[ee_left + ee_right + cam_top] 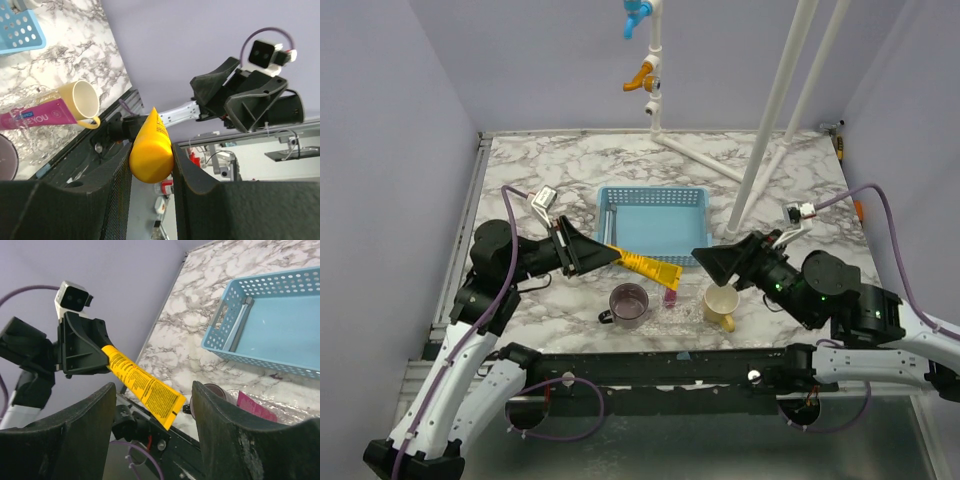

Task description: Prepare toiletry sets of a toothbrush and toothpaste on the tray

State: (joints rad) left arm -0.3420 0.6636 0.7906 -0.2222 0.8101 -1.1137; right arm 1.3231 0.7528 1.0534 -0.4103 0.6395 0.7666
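Yellow toothpaste (645, 265) aloft near the counter's (570, 160) front edge
Left gripper (610, 255) clamps its fat end; the crimped end faces the right gripper's (705, 260) gaping, empty jaws.

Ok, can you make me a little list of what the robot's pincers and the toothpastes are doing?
Left pincer: shut on the yellow toothpaste, held out in the air
Right pincer: open, near the tube's flat end, not gripping
Pink toothpaste: lying on the clear tray
Beside tray: purple mug, cream mug
Behind: blue basket
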